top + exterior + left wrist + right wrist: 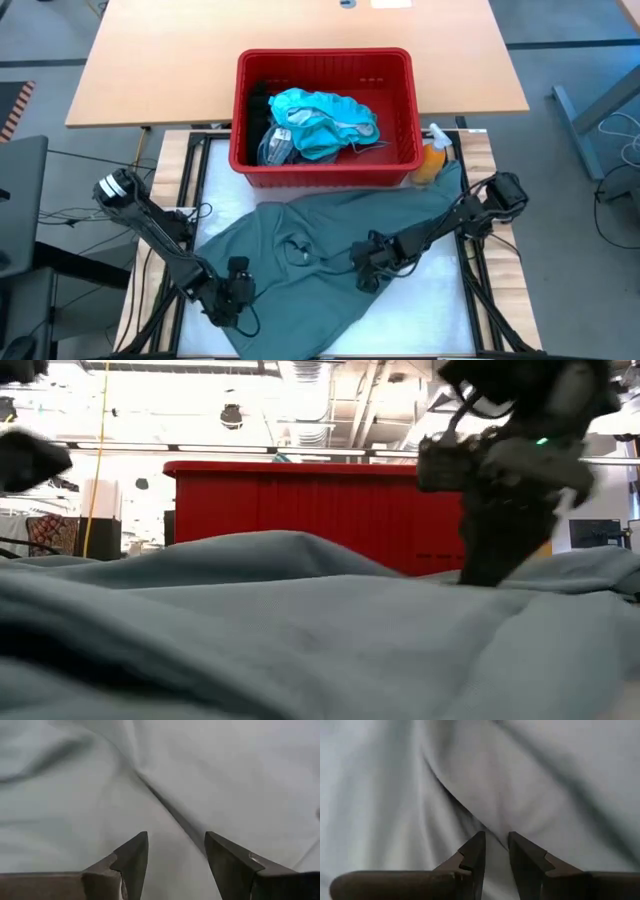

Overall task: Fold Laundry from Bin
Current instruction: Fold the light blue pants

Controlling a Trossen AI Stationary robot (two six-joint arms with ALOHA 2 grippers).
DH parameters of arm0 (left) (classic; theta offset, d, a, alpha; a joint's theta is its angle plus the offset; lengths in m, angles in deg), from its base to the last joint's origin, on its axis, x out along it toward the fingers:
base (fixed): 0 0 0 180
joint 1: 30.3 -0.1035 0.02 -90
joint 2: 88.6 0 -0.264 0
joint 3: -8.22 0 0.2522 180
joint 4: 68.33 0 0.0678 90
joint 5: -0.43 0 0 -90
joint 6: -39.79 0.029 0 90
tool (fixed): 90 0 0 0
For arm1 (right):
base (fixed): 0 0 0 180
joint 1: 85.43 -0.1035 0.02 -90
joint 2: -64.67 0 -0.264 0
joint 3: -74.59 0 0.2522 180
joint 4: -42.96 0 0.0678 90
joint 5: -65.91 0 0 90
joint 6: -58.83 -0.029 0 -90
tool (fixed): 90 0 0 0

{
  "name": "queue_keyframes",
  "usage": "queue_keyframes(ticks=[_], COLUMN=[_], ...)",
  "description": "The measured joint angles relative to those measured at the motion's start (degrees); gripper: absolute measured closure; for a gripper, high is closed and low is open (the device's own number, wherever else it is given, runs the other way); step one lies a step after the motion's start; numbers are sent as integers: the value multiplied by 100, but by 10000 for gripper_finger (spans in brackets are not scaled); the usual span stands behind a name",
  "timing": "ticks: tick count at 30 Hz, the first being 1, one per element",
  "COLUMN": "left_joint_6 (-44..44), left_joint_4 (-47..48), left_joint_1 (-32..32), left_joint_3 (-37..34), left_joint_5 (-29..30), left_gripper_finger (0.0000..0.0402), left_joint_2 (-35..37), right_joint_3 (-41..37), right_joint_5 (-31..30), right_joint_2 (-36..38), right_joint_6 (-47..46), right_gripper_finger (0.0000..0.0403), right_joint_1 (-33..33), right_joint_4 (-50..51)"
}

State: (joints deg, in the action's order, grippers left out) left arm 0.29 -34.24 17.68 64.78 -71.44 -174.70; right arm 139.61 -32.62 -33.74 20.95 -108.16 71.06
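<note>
From above, a grey-green garment [330,260] lies spread over the white tabletop [440,310], one end running up toward the right rear corner. Behind it stands the red bin [325,165], with a teal garment [325,120] piled inside, a striped cloth [275,148] at its left and something black [258,100] in the bin's far left corner. An orange bottle [430,160] stands just beside the bin's right front corner. The left tool [238,292] sits at the garment's front left edge. The right tool [365,270] is down on the middle of the cloth.

From tabletop height, the garment [300,630] fills the foreground in soft ridges, the bin's [310,510] slotted wall rises behind it, and one dark arm [510,480] comes down onto the cloth at the right.

In the left wrist view, the left tool [176,852] stands spread, fingers [132,857] apart over a crease in the cloth [225,780], with nothing between them.

In the right wrist view, the right tool [496,850] has its fingers [472,855] drawn close, a narrow gap left, tips against a raised fold of the garment [480,790]; I cannot tell whether they pinch it.
</note>
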Motion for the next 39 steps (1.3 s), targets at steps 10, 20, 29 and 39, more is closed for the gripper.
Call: queue_keyframes(ticks=[10,20,29,39], left_joint_6=[-405,-813,-1458,-1677], left_joint_4=[-594,-367,12,565], left_joint_1=[-8,43,441,494], left_joint_3=[-6,-46,-33,-15], left_joint_5=[-928,-969,-877,-943], left_gripper_finger=[214,214,214,214], left_joint_2=[-805,-402,-388,-373], right_joint_3=[676,512,528,782], right_joint_5=[-1767,-1549,-3499,-4113], right_joint_2=[647,-286,-1131,-358], right_joint_6=[692,1588,1370,1543], right_gripper_finger=[290,290,290,290], right_joint_1=[-92,1101,1663,1715], right_joint_4=[947,78,123,1389])
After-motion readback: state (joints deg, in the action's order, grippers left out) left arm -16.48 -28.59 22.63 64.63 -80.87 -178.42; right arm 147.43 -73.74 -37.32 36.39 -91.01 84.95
